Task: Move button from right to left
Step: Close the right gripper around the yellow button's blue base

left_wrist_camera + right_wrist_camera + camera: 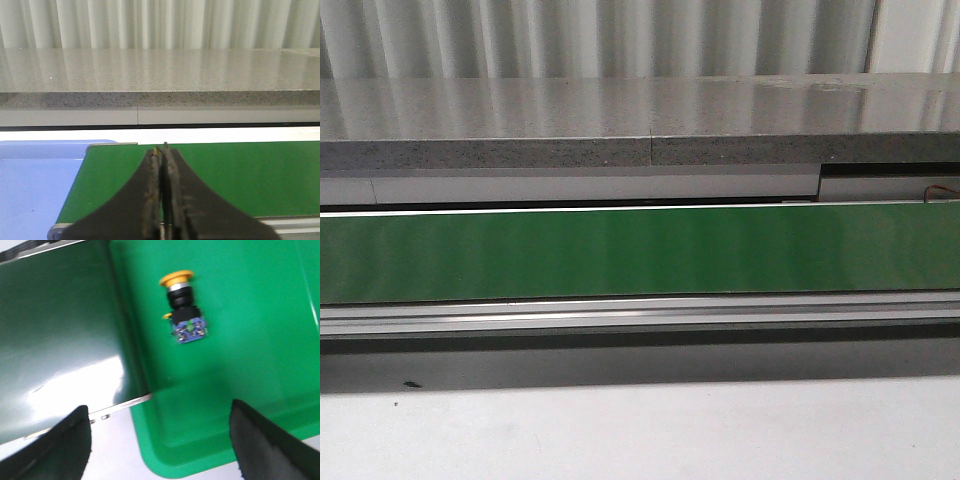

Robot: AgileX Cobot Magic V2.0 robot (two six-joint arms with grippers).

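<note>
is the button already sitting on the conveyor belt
No, in the right wrist view the button lies on its side inside the green tray, beside the belt, not on it.

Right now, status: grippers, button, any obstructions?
Left gripper shut, empty, in front of the belt. Right gripper open above the button, lying in the green tray. Nothing blocking.

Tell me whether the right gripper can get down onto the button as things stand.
Probably yes. The right gripper is open above the green tray, and the button lies on its side there alone, with nothing over it or between the fingers and it.
</note>
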